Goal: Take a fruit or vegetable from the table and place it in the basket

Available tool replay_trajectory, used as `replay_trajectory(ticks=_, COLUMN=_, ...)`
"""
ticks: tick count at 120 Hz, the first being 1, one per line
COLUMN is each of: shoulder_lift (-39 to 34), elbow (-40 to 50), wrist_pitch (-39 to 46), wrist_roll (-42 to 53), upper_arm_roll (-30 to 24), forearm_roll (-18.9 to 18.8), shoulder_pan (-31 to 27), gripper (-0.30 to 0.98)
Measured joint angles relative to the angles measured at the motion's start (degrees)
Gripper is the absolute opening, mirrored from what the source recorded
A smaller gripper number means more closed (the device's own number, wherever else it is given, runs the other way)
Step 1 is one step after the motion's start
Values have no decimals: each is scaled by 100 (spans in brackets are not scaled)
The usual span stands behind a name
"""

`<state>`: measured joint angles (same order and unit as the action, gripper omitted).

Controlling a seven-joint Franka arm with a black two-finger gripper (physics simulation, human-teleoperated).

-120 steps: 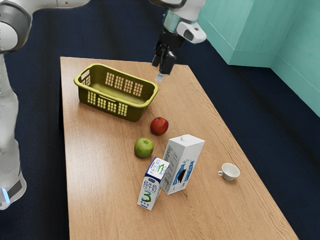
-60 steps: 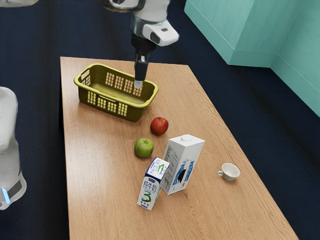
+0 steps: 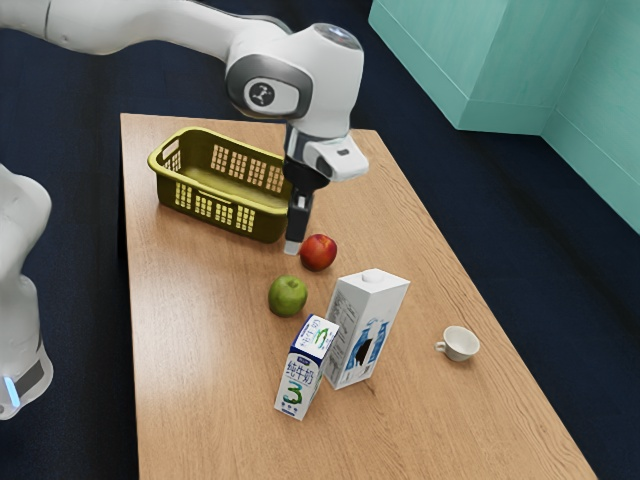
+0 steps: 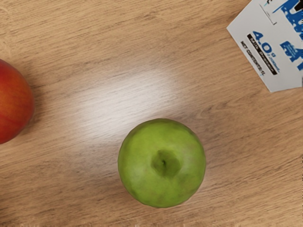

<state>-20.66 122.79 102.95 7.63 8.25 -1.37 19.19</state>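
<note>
Worktop point(image 3: 210, 400), basket point(image 3: 225, 215) in the exterior view's upper left, hand point(image 3: 292, 247) upright above the middle.
The larger carton point(image 3: 357, 330) and the smaller carton point(image 3: 303, 370) stand lower in that frame; the green apple point(image 3: 287, 297) lies on the worktop, low and near beneath the hand, the red fruit point(image 3: 318, 252) farther to one side, the cup point(image 3: 461, 344) right of the cartons. How far open the hand is, I cannot tell.
</note>
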Motion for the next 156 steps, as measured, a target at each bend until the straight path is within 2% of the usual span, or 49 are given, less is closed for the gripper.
replay_trajectory(ticks=12, shoulder_lift=55, elbow=23, wrist_pitch=-23, wrist_roll=116, upper_arm_roll=131, forearm_roll=3, shoulder_pan=376, gripper=67)
replay_trajectory(ticks=23, shoulder_lift=193, elbow=27, wrist_pitch=-17, wrist_roll=189, upper_arm_roll=459, forearm_roll=7, shoulder_pan=751, gripper=67)
replay_trajectory(ticks=37, shoulder_lift=529, elbow=19, wrist_pitch=-6, wrist_roll=136, upper_arm_roll=839, forearm_roll=17, shoulder_pan=861, gripper=67)
replay_trajectory(ticks=54, shoulder_lift=700, elbow=15, wrist_pitch=143, wrist_roll=66, upper_arm_roll=938, forearm_roll=73, shoulder_pan=1051, gripper=67)
replay_trajectory(ticks=149, shoulder_lift=1320, elbow=329, wrist_pitch=547, wrist_roll=-121, upper_arm_roll=1150, forearm_roll=362, shoulder_pan=1120, gripper=67)
replay_trajectory(ticks=156, shoulder_lift=1321, elbow=350, wrist_pitch=545, wrist_roll=-123, upper_arm_roll=1190, forearm_roll=355, shoulder_pan=1120, gripper=58)
